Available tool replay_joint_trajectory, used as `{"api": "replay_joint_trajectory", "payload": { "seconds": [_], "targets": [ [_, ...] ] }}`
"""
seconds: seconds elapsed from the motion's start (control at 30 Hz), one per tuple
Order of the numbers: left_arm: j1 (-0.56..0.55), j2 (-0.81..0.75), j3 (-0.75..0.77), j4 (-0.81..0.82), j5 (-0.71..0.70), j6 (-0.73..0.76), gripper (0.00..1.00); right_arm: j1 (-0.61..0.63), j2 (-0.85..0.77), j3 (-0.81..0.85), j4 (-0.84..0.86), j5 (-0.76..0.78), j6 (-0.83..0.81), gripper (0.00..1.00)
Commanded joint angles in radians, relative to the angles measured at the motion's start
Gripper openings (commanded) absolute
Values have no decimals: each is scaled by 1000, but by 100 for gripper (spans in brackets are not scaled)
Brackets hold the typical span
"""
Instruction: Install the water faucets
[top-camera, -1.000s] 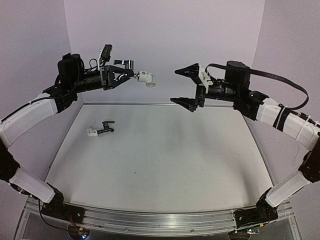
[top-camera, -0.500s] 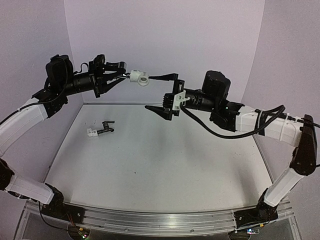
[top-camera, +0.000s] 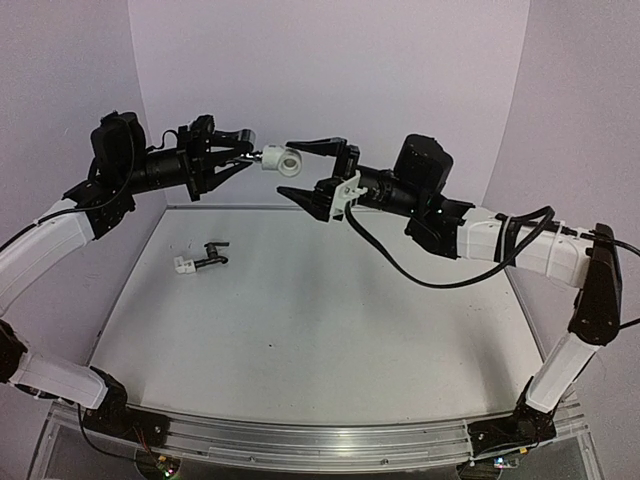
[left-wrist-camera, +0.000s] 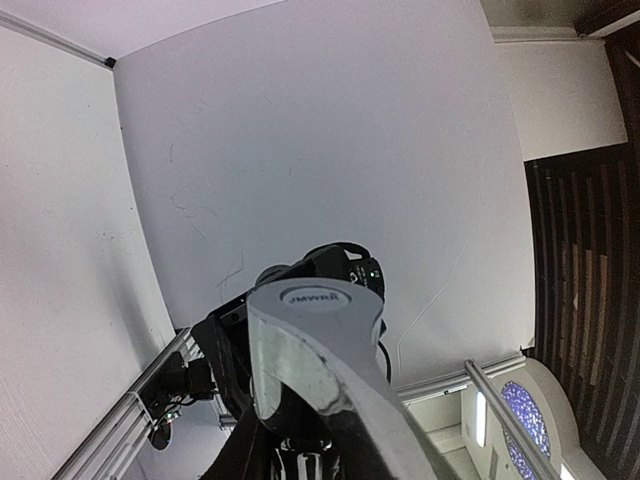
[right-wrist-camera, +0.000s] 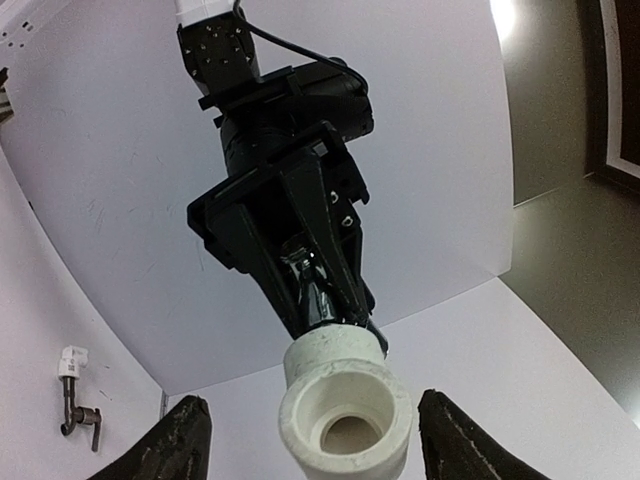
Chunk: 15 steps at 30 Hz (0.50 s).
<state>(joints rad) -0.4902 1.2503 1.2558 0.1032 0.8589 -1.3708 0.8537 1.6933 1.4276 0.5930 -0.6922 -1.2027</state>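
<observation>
Risk: if the right gripper (top-camera: 286, 168), jaws apart astride the white fitting (right-wrist-camera: 345, 410), closed off-centre, that smooth matte plastic cylinder could cock or slip. The left gripper (top-camera: 245, 157) was clamped on the silver faucet (right-wrist-camera: 318, 290), polished metal, directly behind the fitting. The dark faucet (top-camera: 210, 255) lay on the table (top-camera: 350, 330), well below-left of the fitting.

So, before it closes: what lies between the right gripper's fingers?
The white fitting on the faucet held by the left gripper, clear of both fingers of the right gripper; the right wrist view shows it.
</observation>
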Motion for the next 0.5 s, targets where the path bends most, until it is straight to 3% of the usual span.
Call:
{"api": "replay_joint_trajectory", "payload": {
  "seconds": [0.0, 0.47],
  "targets": [
    [-2, -35, 10, 66, 30, -7, 0, 7, 29, 85, 8, 4, 0, 64],
    [-6, -31, 16, 66, 60, 7, 0, 10, 37, 135, -134, -18, -43, 19]
  ]
}}
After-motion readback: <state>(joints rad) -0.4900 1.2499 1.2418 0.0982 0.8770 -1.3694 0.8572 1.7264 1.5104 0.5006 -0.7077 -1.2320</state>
